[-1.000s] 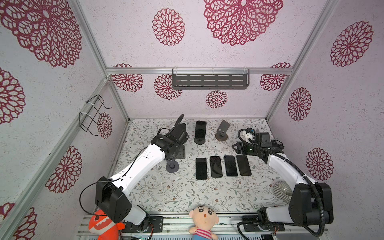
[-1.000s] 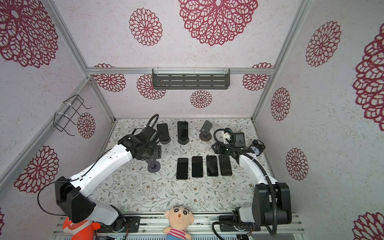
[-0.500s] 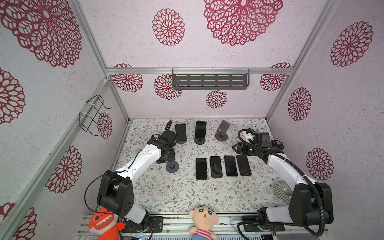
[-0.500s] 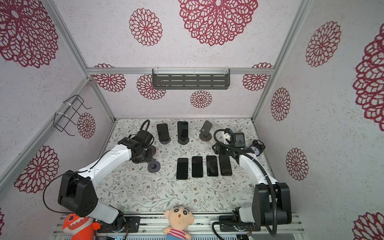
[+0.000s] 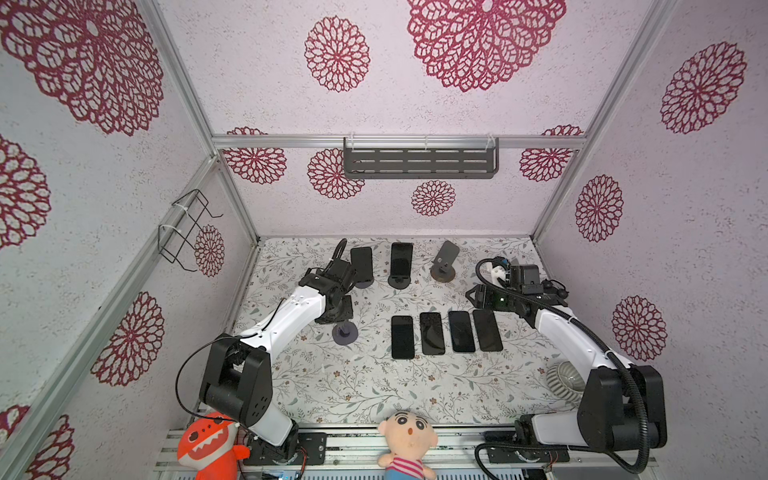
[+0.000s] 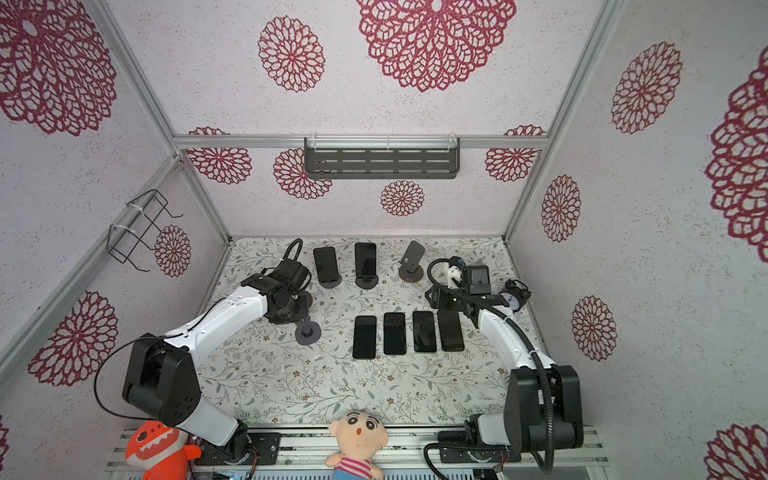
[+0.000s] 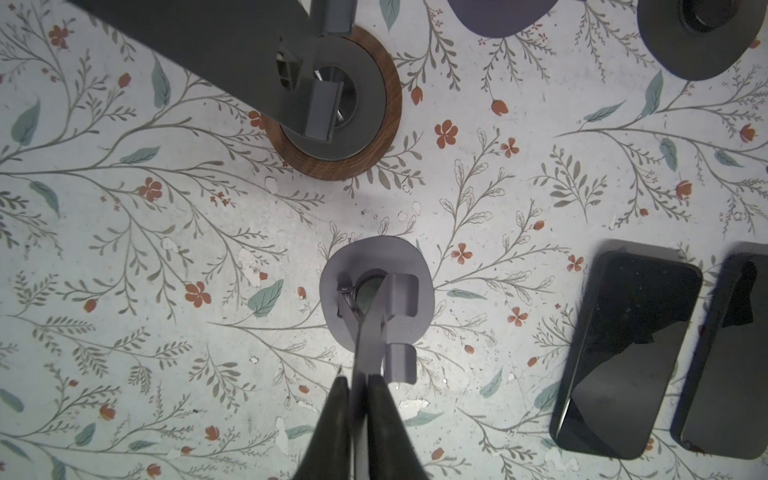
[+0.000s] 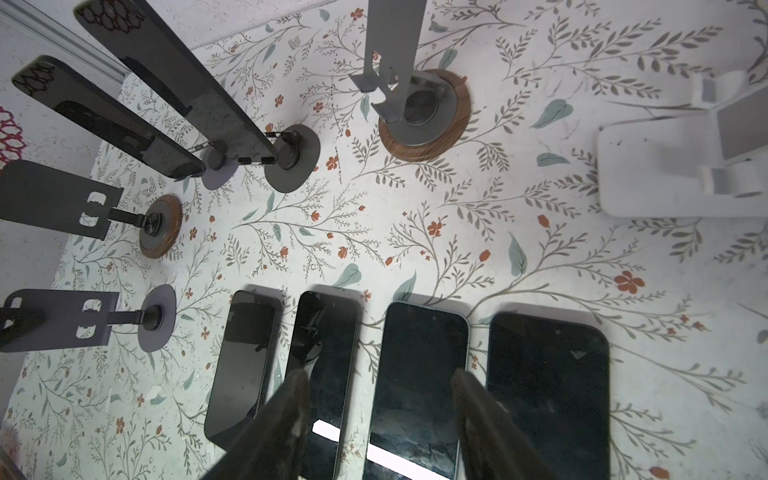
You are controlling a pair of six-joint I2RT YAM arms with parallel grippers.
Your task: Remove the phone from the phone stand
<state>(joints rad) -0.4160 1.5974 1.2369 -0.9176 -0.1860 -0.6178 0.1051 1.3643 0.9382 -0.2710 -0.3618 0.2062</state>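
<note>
- The two black slab phones that are in holders stand in the back row of the floral tabletop [image 5: 374, 395]. The left black phone [image 5: 361, 262] leans on a grey round-footed phone stand [image 5: 363, 284]. Just beside it, the middle black phone [image 5: 401, 258] leans on a dark round-footed stand [image 5: 400, 282].
- Further right in that row is a grey plate stand on a wood-ringed base [image 5: 443, 272], with its plate in full view.
- Nearer the front, well apart from that row, sits a small grey front stand [image 7: 376, 291]. The left gripper [image 7: 359, 380] has its jaws pressed together on the thin top edge of this stand's plate, which the left wrist view shows edge-on.
- A second ago this gripper was higher up, near the front stand, with its jaws wide. It has since come down to the front stand and closed. Both standing phones are where they were.
- A row of four flat black phones [image 5: 432, 333] lies side by side on the tabletop, to the right of the front stand.
- The right gripper [image 8: 380, 376] hangs over that row with its jaws about half apart and nothing between them. Its place and opening match the earlier pictures.
- A dark slotted metal shelf [image 5: 419, 163] is fixed to the back wall, and a black wire rack [image 5: 187, 232] to the left wall.
</note>
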